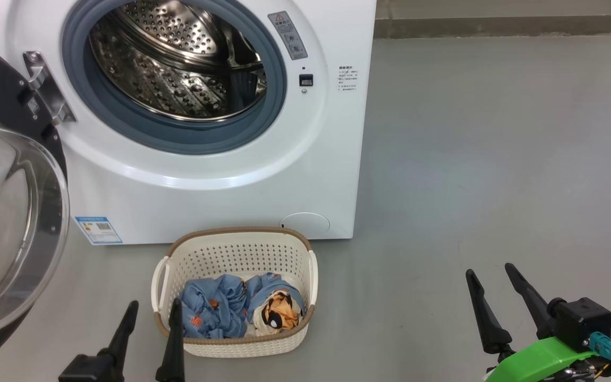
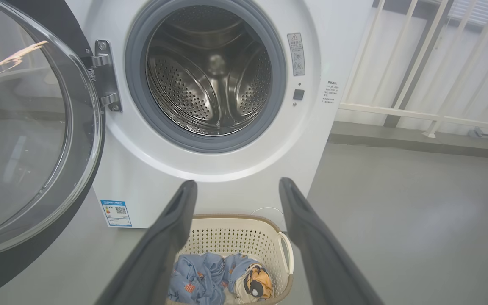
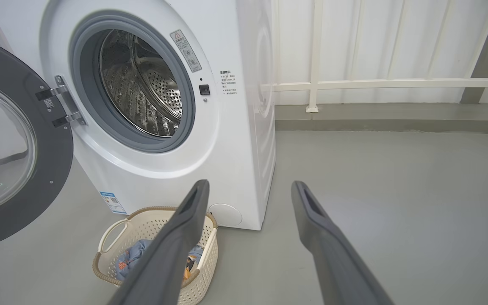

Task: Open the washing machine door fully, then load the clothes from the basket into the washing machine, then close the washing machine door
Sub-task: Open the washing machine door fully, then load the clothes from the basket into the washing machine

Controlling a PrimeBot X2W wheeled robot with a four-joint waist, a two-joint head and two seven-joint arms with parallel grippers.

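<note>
The white washing machine [image 1: 220, 201] stands at the upper left, its steel drum [image 1: 178, 63] showing nothing inside. The washing machine door [image 1: 3, 223] is swung wide open to the left on its hinge. The cream basket [image 1: 242, 254] sits on the floor just in front of the machine, with the blue clothes [image 1: 215, 313] bundled inside. My left gripper [image 1: 155, 305] is open and held level, above and back from the basket. In the left wrist view the left gripper [image 2: 237, 183] has nothing between its fingers. My right gripper [image 1: 490, 270] is open and empty, well to the right of the basket.
Bare grey floor [image 1: 496, 159] stretches to the right of the machine. A white railing [image 2: 417, 114] and a low kerb [image 3: 396, 118] run along the back. The open door juts out over the floor on the left.
</note>
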